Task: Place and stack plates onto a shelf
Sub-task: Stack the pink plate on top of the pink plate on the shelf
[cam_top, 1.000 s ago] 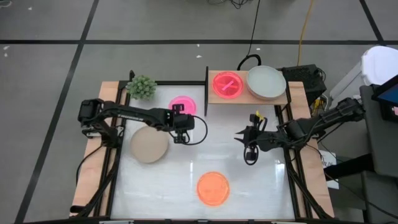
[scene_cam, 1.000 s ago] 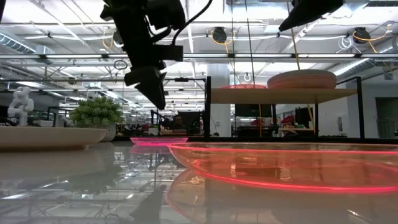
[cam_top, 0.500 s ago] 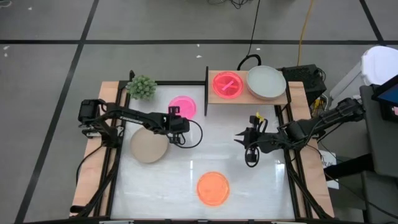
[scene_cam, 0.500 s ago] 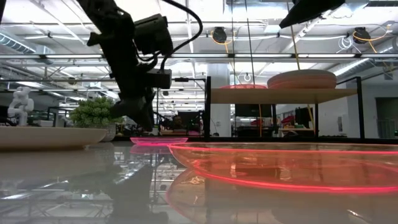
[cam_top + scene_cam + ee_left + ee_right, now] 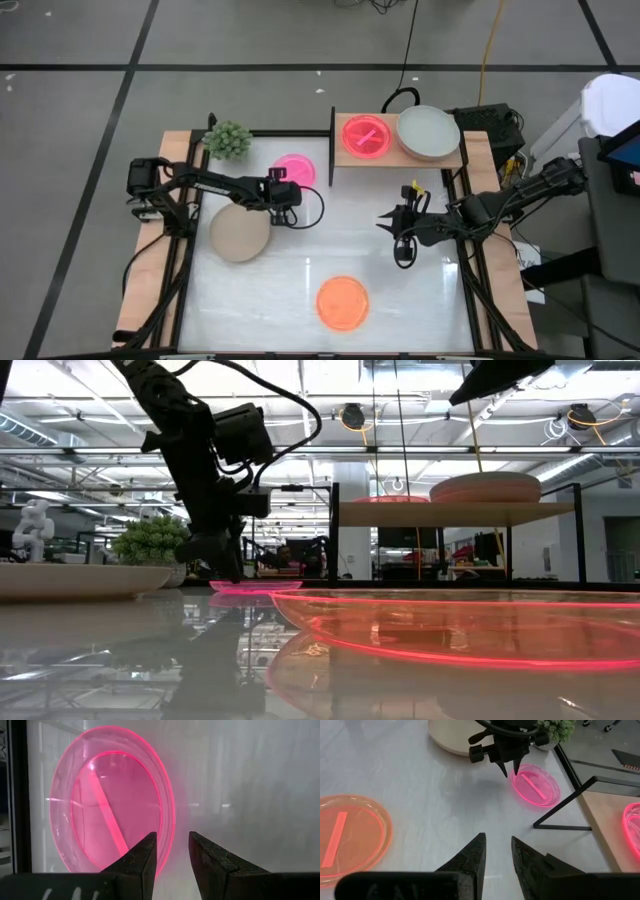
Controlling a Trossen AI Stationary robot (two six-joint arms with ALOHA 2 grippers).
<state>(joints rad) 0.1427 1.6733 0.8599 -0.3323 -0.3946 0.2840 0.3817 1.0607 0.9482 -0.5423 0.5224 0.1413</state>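
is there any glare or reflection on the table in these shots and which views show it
Low view: the glossy tabletop mirrors the orange plate and ceiling lights. Left wrist view: the magenta plate glows, casting pink on the table. High view: faint sheen only.

The white table (image 5: pixel 400 290) carries magenta (image 5: pixel 294 168), beige (image 5: pixel 239 236) and orange plates (image 5: pixel 343 302), plant (image 5: pixel 228 140), shelf (image 5: pixel 398 158).

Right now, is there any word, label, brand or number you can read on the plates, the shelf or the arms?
None can be read.
Magenta plate on the table: a bright streak only, no lettering.
Orange plate: the same, no text.
Shelf: bare wood.
Left gripper and right gripper: plain dark fingers, unmarked.
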